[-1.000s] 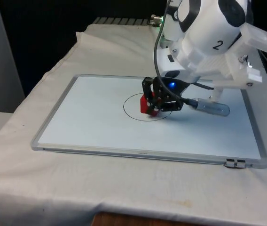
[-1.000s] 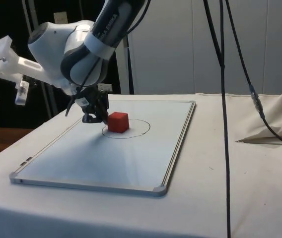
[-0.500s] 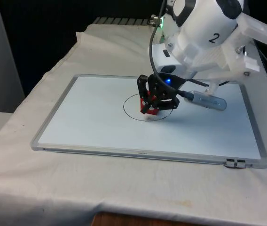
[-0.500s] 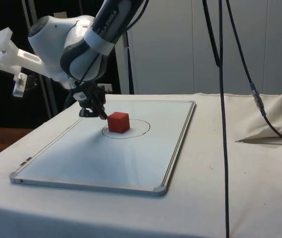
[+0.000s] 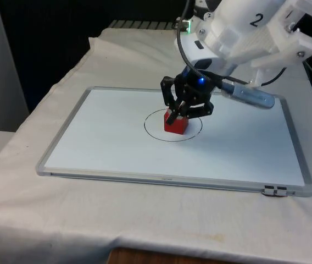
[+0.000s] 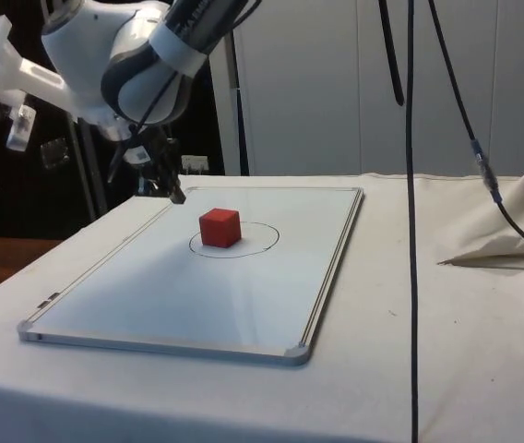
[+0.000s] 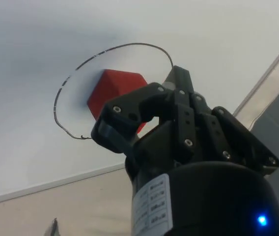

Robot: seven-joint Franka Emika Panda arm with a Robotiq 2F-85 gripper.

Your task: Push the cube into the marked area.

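The red cube (image 5: 176,124) sits on the whiteboard (image 5: 106,137) inside the black drawn circle (image 5: 155,126). In the side view the cube (image 6: 220,227) stands in the left half of the circle (image 6: 257,238). My black gripper (image 5: 171,117) hangs shut, with nothing held. In the side view the gripper (image 6: 178,196) is above the board, apart from the cube on its robot side. From the wrist, the closed gripper (image 7: 178,74) points past the cube (image 7: 111,91), which lies within the circle (image 7: 129,59).
The whiteboard (image 6: 197,295) has a metal frame with a clip (image 5: 275,191) on its near edge. Black cables (image 6: 413,185) hang down beside the board in the side view. A crumpled cloth (image 6: 511,231) lies beyond them.
The gripper has drawn back from the cube and risen off the board. The cube has stayed put inside the circle.
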